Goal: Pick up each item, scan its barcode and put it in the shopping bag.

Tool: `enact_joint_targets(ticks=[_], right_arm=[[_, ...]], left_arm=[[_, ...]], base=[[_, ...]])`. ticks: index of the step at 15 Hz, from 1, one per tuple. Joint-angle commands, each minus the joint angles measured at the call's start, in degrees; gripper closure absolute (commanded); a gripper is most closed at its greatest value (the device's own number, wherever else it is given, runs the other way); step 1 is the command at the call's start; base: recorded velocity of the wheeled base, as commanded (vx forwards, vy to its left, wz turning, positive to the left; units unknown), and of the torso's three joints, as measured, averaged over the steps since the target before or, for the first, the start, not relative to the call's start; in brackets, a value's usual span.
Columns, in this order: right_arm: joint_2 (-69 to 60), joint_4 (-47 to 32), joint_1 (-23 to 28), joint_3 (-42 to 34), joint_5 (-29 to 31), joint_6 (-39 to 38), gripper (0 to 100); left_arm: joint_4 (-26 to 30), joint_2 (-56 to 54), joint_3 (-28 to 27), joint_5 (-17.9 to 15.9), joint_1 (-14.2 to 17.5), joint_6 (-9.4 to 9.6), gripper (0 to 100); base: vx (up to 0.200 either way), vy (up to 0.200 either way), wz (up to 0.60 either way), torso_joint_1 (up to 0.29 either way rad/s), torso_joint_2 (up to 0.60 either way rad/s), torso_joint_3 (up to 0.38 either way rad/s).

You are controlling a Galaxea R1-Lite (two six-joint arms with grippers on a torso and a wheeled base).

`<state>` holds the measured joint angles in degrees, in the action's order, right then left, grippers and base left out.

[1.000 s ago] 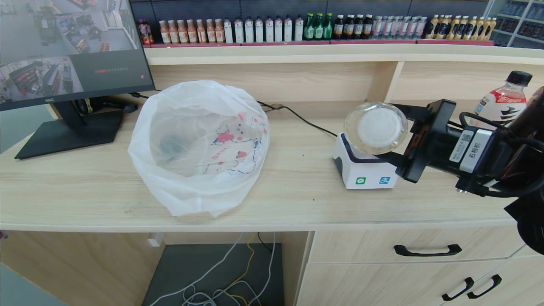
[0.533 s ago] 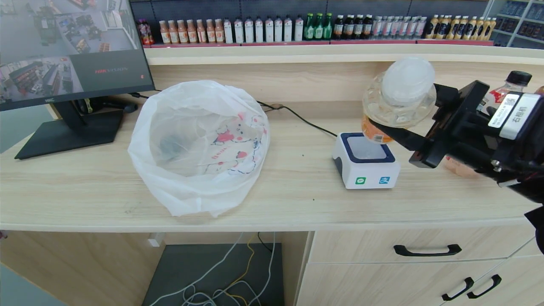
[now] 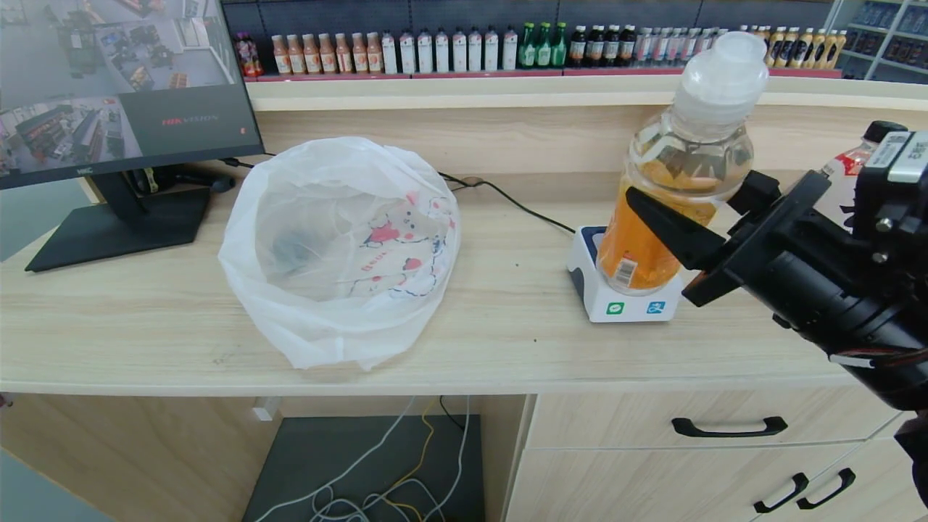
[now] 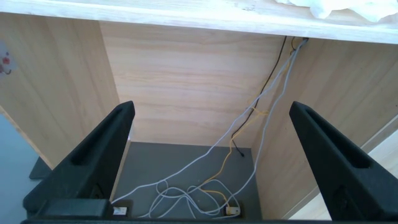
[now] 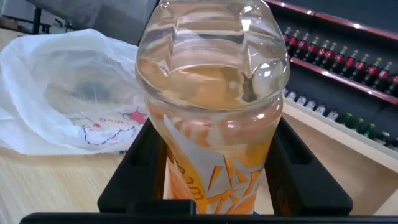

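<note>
An orange drink bottle (image 3: 663, 188) with a white cap stands nearly upright, its base just over the white scanner box (image 3: 623, 301) on the counter. My right gripper (image 3: 699, 217) is shut on the bottle's middle, one black finger (image 3: 667, 225) crossing its front. In the right wrist view the bottle (image 5: 214, 124) sits between both fingers. The open white shopping bag (image 3: 341, 246) stands to the left of the scanner, with a dark item inside. My left gripper (image 4: 211, 107) hangs open below the counter edge, holding nothing.
A second bottle (image 3: 841, 181) with a black cap stands at the back right, partly behind my right arm. A monitor (image 3: 109, 80) stands at the far left. A black cable (image 3: 507, 199) runs across the counter behind the bag. Drawers sit below.
My right gripper has turned the bottle from cap-toward-camera over the scanner to nearly upright, lifting it and bringing its base down at the scanner. The bag has not moved.
</note>
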<state>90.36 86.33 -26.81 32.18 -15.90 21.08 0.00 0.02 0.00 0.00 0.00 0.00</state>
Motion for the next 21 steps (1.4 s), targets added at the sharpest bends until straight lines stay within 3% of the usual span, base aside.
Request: enact_joint_targets(ticks=[1,3,9,11,15,21], right_arm=[[-0.62,0.06,-0.53,1.92,5.88,-4.64,100],[-1.32,-0.03,-0.53,3.85,12.73,-10.27,100],[-3.96,-0.55,-1.32,-1.69,14.14,-11.23,100],[-3.70,-0.20,-1.23,-1.07,17.21,-11.23,100],[-1.06,0.33,-0.53,2.53,17.57,-12.11,100],[0.08,1.47,2.02,4.03,17.57,-13.26,100]], left_arm=[[0.00,-0.02,0.00,0.00,0.00,0.00,0],[0.00,-0.02,0.00,0.09,0.00,0.00,0],[0.00,-0.02,0.00,0.09,0.00,0.00,0],[0.00,-0.02,0.00,0.09,0.00,-0.09,0],[0.00,-0.02,0.00,0.09,0.00,-0.09,0],[0.00,-0.02,0.00,0.09,0.00,-0.18,0]], base=[[0.000,0.000,0.00,0.000,0.00,0.000],[0.000,0.000,0.00,0.000,0.00,0.000],[0.000,0.000,0.00,0.000,0.00,0.000],[0.000,0.000,0.00,0.000,0.00,0.000],[0.000,0.000,0.00,0.000,0.00,0.000],[0.000,0.200,0.00,0.002,0.00,0.002]])
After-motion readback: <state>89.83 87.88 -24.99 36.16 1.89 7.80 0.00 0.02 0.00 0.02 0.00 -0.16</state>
